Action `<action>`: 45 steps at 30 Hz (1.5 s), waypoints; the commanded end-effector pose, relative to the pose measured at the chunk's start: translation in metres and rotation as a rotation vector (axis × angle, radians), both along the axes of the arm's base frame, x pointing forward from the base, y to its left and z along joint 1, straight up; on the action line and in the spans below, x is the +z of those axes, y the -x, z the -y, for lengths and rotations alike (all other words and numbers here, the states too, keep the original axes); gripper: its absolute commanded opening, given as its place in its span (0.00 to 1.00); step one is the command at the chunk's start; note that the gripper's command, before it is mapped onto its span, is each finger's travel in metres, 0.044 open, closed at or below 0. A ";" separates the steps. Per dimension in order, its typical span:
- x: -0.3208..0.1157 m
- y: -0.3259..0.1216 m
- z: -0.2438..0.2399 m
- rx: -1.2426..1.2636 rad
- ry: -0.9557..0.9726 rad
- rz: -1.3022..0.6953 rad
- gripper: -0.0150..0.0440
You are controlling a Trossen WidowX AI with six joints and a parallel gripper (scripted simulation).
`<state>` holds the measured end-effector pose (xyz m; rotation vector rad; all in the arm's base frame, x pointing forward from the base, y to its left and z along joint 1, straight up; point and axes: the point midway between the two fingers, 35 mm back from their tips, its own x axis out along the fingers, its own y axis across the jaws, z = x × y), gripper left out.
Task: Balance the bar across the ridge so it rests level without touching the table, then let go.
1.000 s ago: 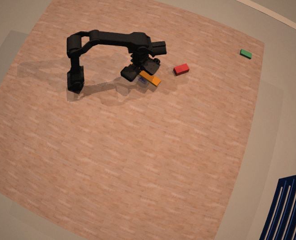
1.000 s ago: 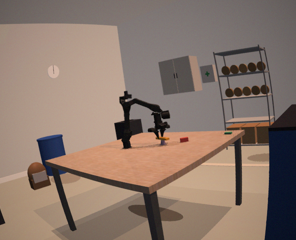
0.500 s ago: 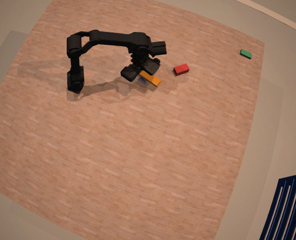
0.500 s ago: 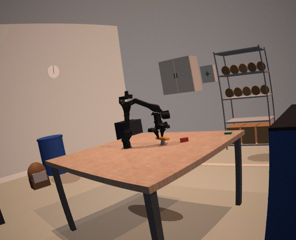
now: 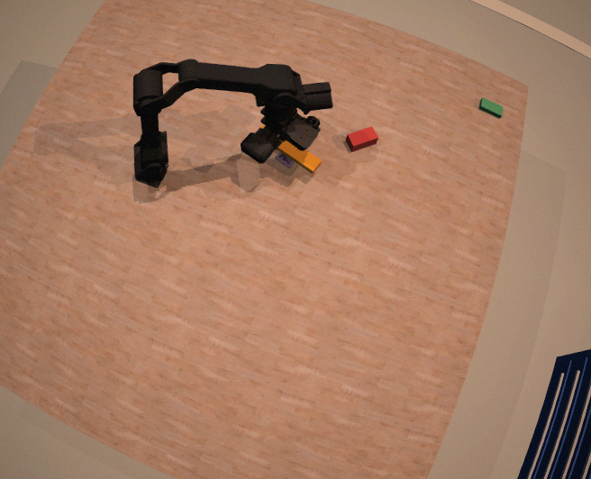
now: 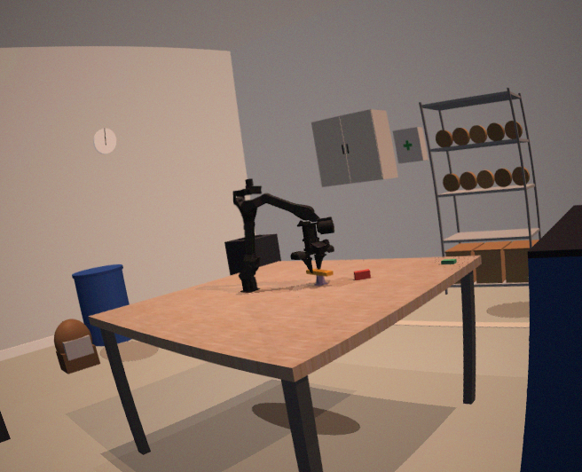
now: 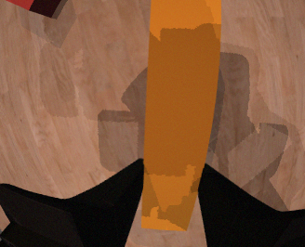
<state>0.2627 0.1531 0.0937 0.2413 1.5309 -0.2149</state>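
The orange bar (image 5: 302, 156) (image 6: 325, 272) (image 7: 180, 102) is held above the table, near level in the exterior view. My gripper (image 5: 279, 140) (image 6: 315, 270) (image 7: 172, 167) points down and is shut on the bar, nearer one end of it; in the wrist view a finger stands on each side. The purple ridge (image 5: 285, 160) (image 6: 320, 280) stands on the table directly under the bar, near its middle in the exterior view. Its top meets the bar's underside there, but I cannot tell if they touch. The ridge is hidden by the bar in the wrist view.
A red block (image 5: 362, 138) (image 6: 362, 274) (image 7: 25, 3) lies on the table (image 5: 286, 309) (image 6: 281, 325) a short way beyond the bar's far end. A small green block (image 5: 491, 107) (image 6: 448, 262) lies near a far corner of the table.
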 end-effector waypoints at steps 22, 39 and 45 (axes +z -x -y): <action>0.000 0.000 0.000 0.000 0.000 0.000 0.54; 0.000 0.000 0.000 0.000 0.000 0.000 0.54; 0.000 0.000 0.000 0.000 0.000 0.000 0.54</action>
